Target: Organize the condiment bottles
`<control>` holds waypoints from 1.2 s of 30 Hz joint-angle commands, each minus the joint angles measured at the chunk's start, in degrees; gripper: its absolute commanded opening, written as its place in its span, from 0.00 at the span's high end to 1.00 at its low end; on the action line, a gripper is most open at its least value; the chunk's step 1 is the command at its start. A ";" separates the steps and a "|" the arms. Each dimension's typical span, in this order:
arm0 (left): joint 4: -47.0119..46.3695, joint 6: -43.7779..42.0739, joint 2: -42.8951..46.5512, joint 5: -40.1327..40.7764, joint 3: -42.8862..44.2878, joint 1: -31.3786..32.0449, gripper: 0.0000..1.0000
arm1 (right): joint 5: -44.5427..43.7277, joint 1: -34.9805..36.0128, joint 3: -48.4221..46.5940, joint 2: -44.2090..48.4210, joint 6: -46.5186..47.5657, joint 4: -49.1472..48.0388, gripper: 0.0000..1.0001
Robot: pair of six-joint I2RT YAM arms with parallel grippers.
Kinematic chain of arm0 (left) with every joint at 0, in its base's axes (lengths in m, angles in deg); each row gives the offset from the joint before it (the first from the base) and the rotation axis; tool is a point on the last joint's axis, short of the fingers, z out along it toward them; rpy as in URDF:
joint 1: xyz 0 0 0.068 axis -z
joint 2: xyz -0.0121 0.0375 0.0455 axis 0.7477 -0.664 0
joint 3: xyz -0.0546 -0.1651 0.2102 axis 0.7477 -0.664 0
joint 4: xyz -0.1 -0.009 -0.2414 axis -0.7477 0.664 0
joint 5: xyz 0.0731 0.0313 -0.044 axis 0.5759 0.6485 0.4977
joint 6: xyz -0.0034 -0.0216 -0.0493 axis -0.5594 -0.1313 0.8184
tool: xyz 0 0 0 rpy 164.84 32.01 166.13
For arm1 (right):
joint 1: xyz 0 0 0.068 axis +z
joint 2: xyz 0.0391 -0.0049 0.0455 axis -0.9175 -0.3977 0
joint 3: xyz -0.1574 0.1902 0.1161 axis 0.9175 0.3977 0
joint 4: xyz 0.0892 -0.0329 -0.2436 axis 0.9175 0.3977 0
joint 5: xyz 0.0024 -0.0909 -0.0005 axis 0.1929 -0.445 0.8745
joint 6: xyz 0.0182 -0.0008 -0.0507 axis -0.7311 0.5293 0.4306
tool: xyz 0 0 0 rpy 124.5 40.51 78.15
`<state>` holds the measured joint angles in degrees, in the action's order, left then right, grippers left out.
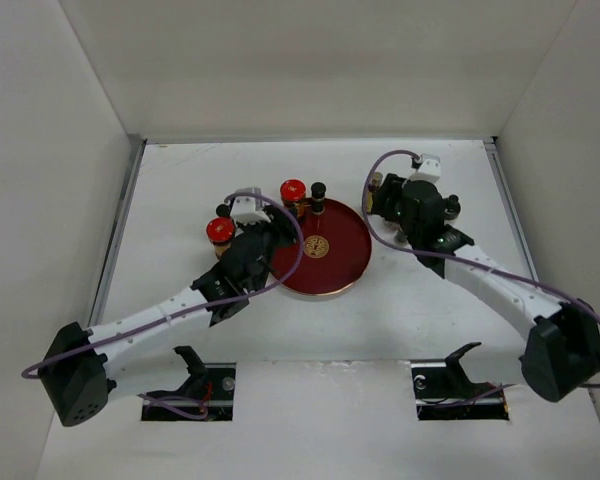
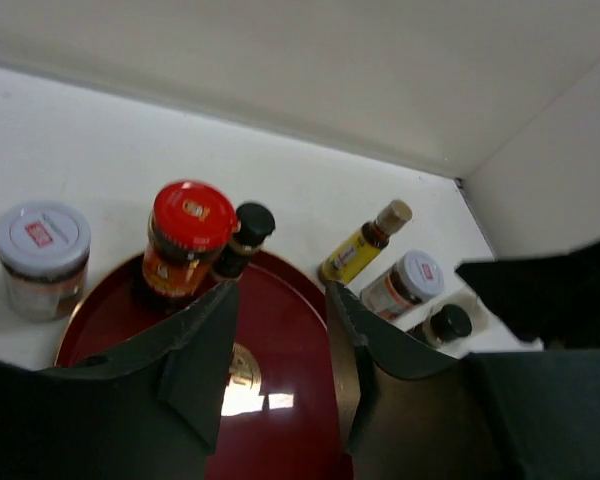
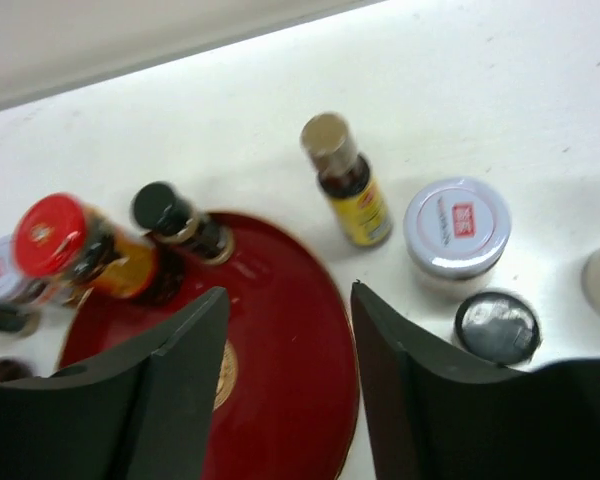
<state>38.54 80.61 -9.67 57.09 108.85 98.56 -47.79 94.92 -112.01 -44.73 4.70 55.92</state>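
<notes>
Only a red-capped jar (image 2: pixel 185 235) and a black-capped bottle (image 2: pixel 248 230) stand on the tray (image 1: pixel 330 265) near the table's (image 1: pixel 430 310) far edge. The amber bottle (image 2: pixel 360 245), a white-lidded jar (image 2: pixel 405 282) and others wait beside it, so most of the work seems left. The left gripper (image 2: pixel 280 300) and the right gripper (image 3: pixel 288 300) both gape, empty.

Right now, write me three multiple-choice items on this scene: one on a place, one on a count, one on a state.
1. The slim amber bottle stands:
A. on the table beside the tray
B. at the middle of the tray
C. inside a gripper

2. Number of red caps in the top view:
A. one
B. two
C. four

3. The left gripper is:
A. shut on a jar
B. shut on nothing
C. open and empty

Answers:
1. A, its base rests on white table past the tray's rim.
2. B, one is at the tray's far rim and one is left of the tray.
3. C, its fingers stand apart with only the tray showing between them.
</notes>
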 commanded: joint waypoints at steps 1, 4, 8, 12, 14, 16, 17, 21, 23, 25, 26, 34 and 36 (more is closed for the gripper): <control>-5.13 6.78 3.54 1.09 -7.22 1.11 0.61 | -2.21 -1.86 -5.75 -5.53 2.45 0.85 0.37; -8.81 8.46 4.07 0.91 -12.59 1.64 0.58 | -2.29 -2.56 -11.28 -11.59 4.46 0.50 0.26; -16.19 6.01 3.29 -1.10 -16.81 2.08 0.55 | -4.75 -3.97 -18.41 -18.81 6.75 1.11 0.26; -23.92 3.72 2.06 -1.37 -20.33 2.51 0.53 | -5.37 -5.02 -22.54 -22.94 8.24 1.90 0.31; -27.80 3.54 1.00 -1.20 -22.27 3.30 0.51 | -5.20 -5.38 -24.30 -24.61 8.69 2.78 0.33; -29.65 3.37 0.30 -1.20 -23.06 3.92 0.50 | -4.76 -5.55 -26.76 -26.64 9.04 5.41 0.35; -30.09 3.11 0.12 -1.20 -23.24 4.27 0.50 | -4.76 -5.64 -27.90 -27.69 9.30 6.20 0.36; -30.19 2.93 0.03 -0.67 -23.68 4.36 0.48 | -3.88 -5.29 -30.63 -30.07 9.66 7.35 0.38; -30.19 2.93 -0.14 -0.41 -23.68 4.27 0.48 | -3.70 -5.29 -31.51 -31.12 9.66 7.79 0.38; -30.19 2.93 -0.49 -0.49 -23.68 4.27 0.48 | -3.79 -5.29 -32.31 -32.26 9.66 8.93 0.39; -30.19 2.93 -0.58 -0.41 -23.68 4.27 0.48 | -4.14 -5.29 -32.57 -32.70 9.40 9.46 0.39; -30.19 3.02 -1.64 -0.40 -23.68 3.22 0.48 | -3.79 -5.29 -31.34 -33.76 7.81 9.46 0.47; -30.19 3.36 -1.90 -0.40 -23.77 2.43 0.48 | -3.61 -5.29 -31.34 -33.94 7.81 9.64 0.52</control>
<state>12.20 84.11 -11.48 56.39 85.53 101.95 -51.39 89.48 -141.87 -78.21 13.00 65.77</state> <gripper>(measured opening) 0.524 0.498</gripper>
